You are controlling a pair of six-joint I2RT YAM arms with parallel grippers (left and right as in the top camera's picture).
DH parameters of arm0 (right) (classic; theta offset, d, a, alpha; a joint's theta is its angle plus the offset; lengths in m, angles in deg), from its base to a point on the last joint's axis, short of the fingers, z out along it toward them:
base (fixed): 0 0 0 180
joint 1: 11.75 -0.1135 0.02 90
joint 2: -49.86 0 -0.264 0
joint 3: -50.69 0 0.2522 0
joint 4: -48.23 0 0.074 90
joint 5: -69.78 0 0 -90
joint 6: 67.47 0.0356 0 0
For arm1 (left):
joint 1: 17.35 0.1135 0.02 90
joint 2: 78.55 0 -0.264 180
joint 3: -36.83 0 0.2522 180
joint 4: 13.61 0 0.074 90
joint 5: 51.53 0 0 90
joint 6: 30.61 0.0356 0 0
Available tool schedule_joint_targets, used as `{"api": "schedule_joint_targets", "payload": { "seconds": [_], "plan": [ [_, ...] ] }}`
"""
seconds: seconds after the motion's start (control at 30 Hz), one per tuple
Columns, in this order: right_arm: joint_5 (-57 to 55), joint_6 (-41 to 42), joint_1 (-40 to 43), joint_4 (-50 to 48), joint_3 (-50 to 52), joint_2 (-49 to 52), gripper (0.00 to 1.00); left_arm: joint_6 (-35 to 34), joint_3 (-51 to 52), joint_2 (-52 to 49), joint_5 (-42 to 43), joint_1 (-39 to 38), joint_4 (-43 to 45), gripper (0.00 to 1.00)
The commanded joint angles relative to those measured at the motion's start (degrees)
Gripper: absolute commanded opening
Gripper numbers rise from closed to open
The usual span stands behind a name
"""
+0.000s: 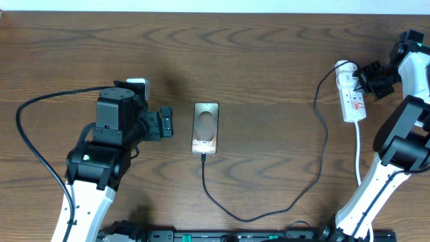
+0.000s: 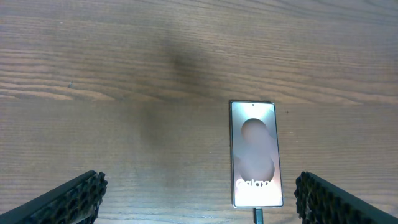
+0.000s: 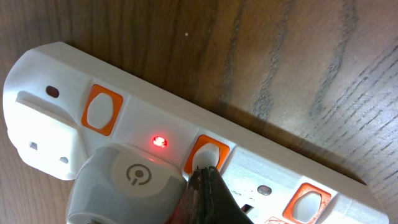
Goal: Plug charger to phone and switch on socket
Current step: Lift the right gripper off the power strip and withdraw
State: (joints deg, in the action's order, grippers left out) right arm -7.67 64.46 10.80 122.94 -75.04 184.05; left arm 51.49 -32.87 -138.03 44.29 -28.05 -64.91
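Observation:
The phone [image 1: 205,127] lies flat mid-table, screen up with "Galaxy" lettering; it also shows in the left wrist view [image 2: 255,153]. The charger cable [image 1: 269,214] runs from its near end [image 2: 257,216] in a loop to the white socket strip [image 1: 352,94] at the far right. My left gripper [image 1: 165,124] is open and empty, just left of the phone. My right gripper [image 3: 205,171] is shut, its tip pressing an orange-framed switch [image 3: 208,152] on the socket [image 3: 68,81], next to a grey-white charger adapter [image 3: 124,186]. A red light [image 3: 160,142] glows.
The socket's white cord [image 1: 358,151] runs toward the near edge by the right arm's base. A black robot cable loops at the left. Other orange switches [image 3: 101,110] sit along the strip.

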Motion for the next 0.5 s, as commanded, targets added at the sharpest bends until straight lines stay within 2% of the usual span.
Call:
{"api": "schedule_joint_targets", "payload": {
  "seconds": [0.0, 0.13, 0.33, 0.47],
  "plan": [
    [-0.37, 2.95, -2.16, -1.22, 3.41, 0.96, 0.01, -0.31, -0.15, -0.11, -0.52, 0.17, -0.2, 0.99],
    [-1.88, 2.43, -2.05, -1.44, 4.57, 0.96, 0.01, -0.31, -0.15, -0.11, -0.52, 0.17, -0.2, 0.98],
    [3.21, -4.44, -1.97, -0.98, 4.33, -0.96, 0.01, -0.31, -0.17, -0.11, -0.52, 0.17, -0.2, 0.98],
    [-2.62, -4.52, -1.31, 1.38, 4.33, -6.45, 0.01, -0.31, -0.17, -0.11, -0.52, 0.17, -0.2, 0.99]
  ]
}}
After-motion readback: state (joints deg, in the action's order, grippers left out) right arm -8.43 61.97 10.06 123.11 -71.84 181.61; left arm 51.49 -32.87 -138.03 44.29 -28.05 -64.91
